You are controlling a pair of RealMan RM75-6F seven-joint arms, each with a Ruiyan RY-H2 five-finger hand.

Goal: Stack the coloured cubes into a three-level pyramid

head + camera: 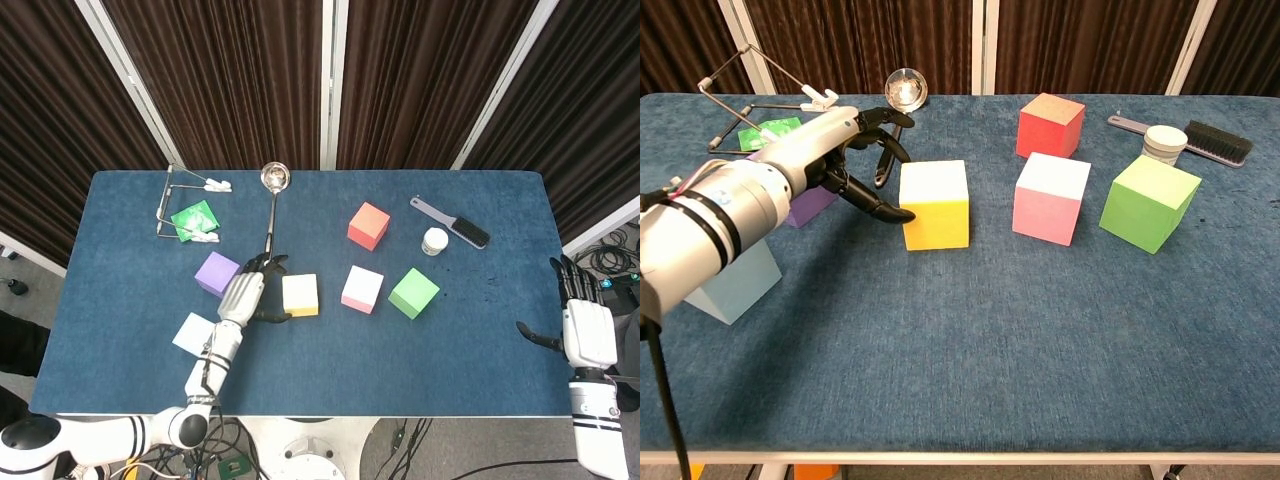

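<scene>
Nearest the robot, the light blue cube (732,280) sits by the front left of the table (1040,360), partly covered in the chest view by the left forearm that passes over it. Just beyond, the left hand (845,150) hangs immediately to the left of the yellow cube (935,204), fingers parted and curved toward it with nothing between them; the thumb tip lies at the cube's near left edge, in the upper half, though whether it actually touches cannot be told from either view. The cube therefore lies to the hand's right, squarely side-on, and a cube has no long axis to favour, so any closing grasp looks likely to take it across its left and right or near and far faces. This hand is by far the nearer one: the right hand (585,330) rests off the table's right edge, fingers spread and holding nothing, well apart from every cube. The purple cube (217,274) stands just behind the left hand and is largely hidden by it in the chest view. To the right, in a loose row, come the pink cube (1051,197) and the green cube (1150,203), with the red cube (1050,124) farther back. Nothing is stacked yet; all six cubes sit singly on the cloth. At the back lie a ladle (272,200), a brush (1200,135) and a small white jar (1165,144).
</scene>
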